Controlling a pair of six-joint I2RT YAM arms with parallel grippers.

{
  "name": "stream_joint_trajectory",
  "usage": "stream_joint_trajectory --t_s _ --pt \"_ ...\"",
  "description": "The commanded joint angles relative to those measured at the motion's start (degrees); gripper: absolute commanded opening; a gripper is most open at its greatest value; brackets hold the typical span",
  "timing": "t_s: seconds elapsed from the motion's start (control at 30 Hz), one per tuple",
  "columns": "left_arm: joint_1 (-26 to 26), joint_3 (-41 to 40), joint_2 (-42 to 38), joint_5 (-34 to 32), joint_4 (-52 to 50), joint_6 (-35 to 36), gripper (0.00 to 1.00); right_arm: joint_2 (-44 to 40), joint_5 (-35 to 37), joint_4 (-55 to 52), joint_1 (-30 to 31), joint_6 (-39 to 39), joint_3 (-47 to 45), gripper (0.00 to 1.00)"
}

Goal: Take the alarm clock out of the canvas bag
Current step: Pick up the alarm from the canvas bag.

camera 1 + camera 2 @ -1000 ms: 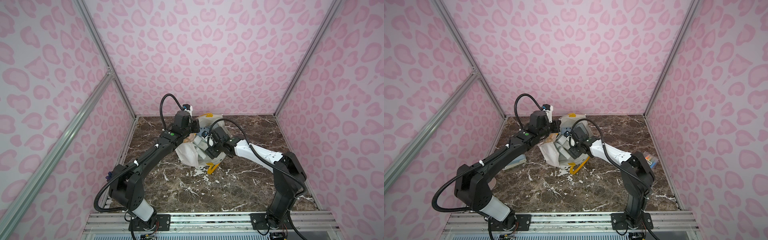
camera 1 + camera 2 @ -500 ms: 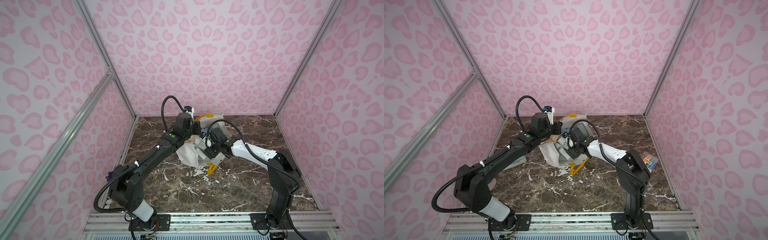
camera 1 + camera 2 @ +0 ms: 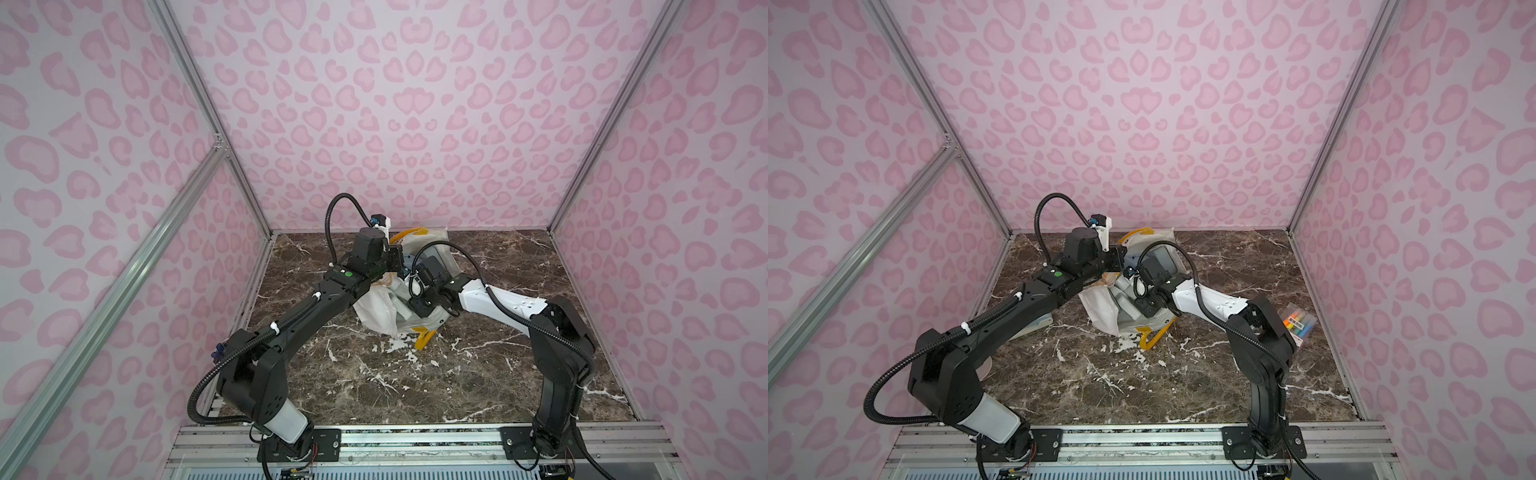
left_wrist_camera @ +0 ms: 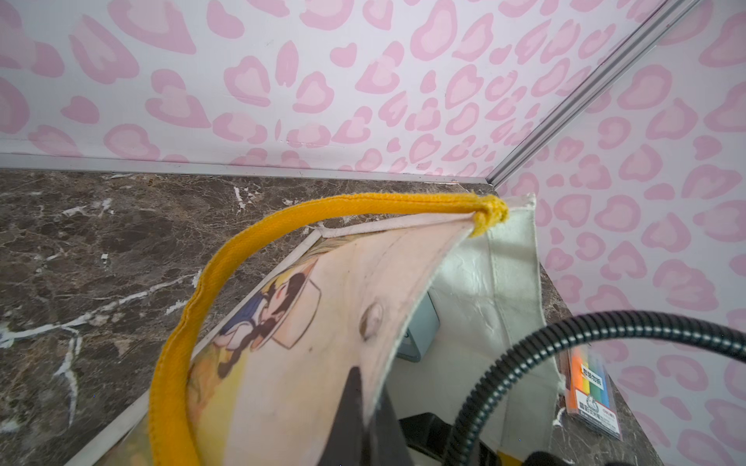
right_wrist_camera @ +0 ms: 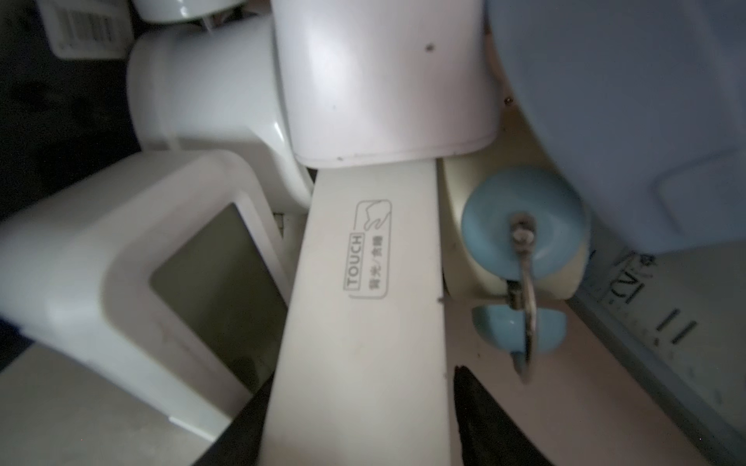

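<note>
- white alarm clock (image 5: 363,302): a flat pale slab marked "TOUCH", lying inside the canvas bag (image 3: 380,311) among other clocks; only the right wrist view shows it
- right gripper (image 5: 365,373): reached into the bag's mouth; its dark jaws stand spread, one along each long edge of the slab; whether they press on it I cannot tell
- neighbours inside the bag: a small twin-bell clock (image 5: 520,242) with blue bells just beside the slab on one side; a white clock with a screen (image 5: 121,258) touching it on the other; a white rounded box (image 5: 383,80) overlapping the slab's far end; a large pale blue thing (image 5: 625,121) next to that, too close and blurred to name
- canvas bag: white, crumpled, lying in the far middle of the table (image 3: 415,386), shown in both top views; one yellow handle (image 4: 193,314) arches up by the rim; the other handle (image 3: 422,338) lies on the table at the near end
- left gripper (image 4: 369,403): jaws pressed together, pinching the bag's printed wall at the rim and holding the mouth up
- pack of coloured markers (image 3: 1298,324): on the table well apart from the bag, near the right arm's elbow
- pink patterned walls (image 3: 415,124) enclose the table
</note>
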Motion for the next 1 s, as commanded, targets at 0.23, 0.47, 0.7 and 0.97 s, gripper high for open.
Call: stream_joint_trajectory --t_s 0.23,0.47,0.7,0.97 --pt "-0.3 0.0 -0.3 -2.3 0.1 -0.9 0.04 -1.0 -1.9 -0.6 0.3 -0.2 -1.0 0.39" --pt "-0.5 0.1 0.0 -3.8 -0.7 -1.3 0.03 -2.0 -1.4 -2.0 0.5 -0.2 -1.3 0.30" --pt "-0.9 0.2 0.2 -5.8 -1.8 -1.4 0.03 -3.6 -1.2 -3.5 0.5 -0.1 -1.5 0.22" --pt "-1.3 0.4 0.2 -7.8 -3.0 -1.1 0.04 -6.9 -1.3 -5.2 0.5 -0.1 -2.8 0.18"
